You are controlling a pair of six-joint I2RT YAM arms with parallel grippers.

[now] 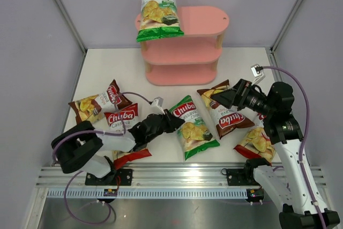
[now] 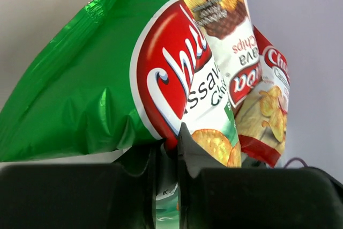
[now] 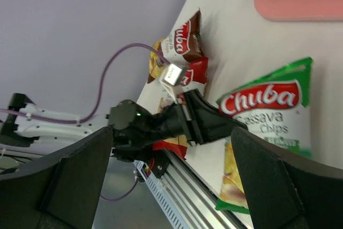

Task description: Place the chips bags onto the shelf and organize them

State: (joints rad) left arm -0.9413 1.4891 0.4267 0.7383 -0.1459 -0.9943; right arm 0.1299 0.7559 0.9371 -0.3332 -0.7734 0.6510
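My left gripper (image 1: 174,123) is shut on the left edge of a green chips bag (image 1: 194,127) lying on the table; the left wrist view shows the jaws (image 2: 170,151) pinching that bag (image 2: 102,89). My right gripper (image 1: 221,98) is open and empty, hovering over a dark brown bag (image 1: 228,115); its wide-open fingers (image 3: 80,181) frame the left gripper (image 3: 214,124) and the green bag (image 3: 268,122). A second green bag (image 1: 158,13) lies on the top board of the pink shelf (image 1: 201,52). A red bag (image 1: 258,141) lies at the right.
A dark brown bag (image 1: 99,103) and a red bag (image 1: 122,117) lie at the left, the red one partly under my left arm. The metal rail (image 1: 182,178) runs along the near edge. Grey walls close in both sides.
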